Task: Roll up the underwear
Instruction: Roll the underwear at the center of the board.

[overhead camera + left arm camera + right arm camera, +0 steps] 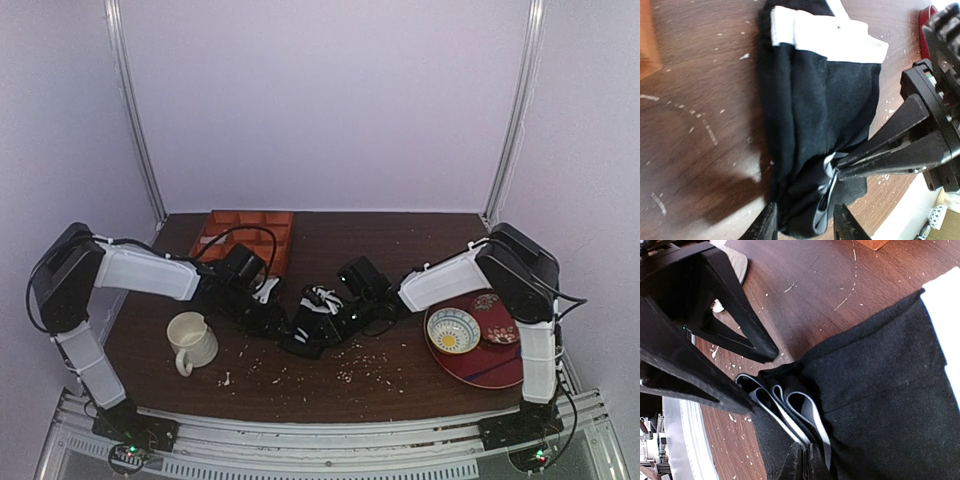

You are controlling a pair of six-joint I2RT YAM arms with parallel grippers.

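Note:
A black underwear [825, 100] with a white band at its far end lies folded lengthwise on the brown table; from above it is a dark bundle [308, 335] between the two arms. My left gripper [807, 226] is open, its fingertips standing either side of the underwear's near end. My right gripper [806, 465] is shut on the white-edged folds of the underwear [890, 390] at that same end, coming in from the right as dark fingers [880, 155]. The left gripper's fingers [740, 325] loom close beside those folds. I see only this one piece.
A cream mug [190, 340] stands front left. An orange-red compartment tray [250, 235] lies at the back. On the right, a dark red plate [490, 375] carries a patterned bowl [453, 330] and a small dish [497, 320]. Crumbs are scattered over the table.

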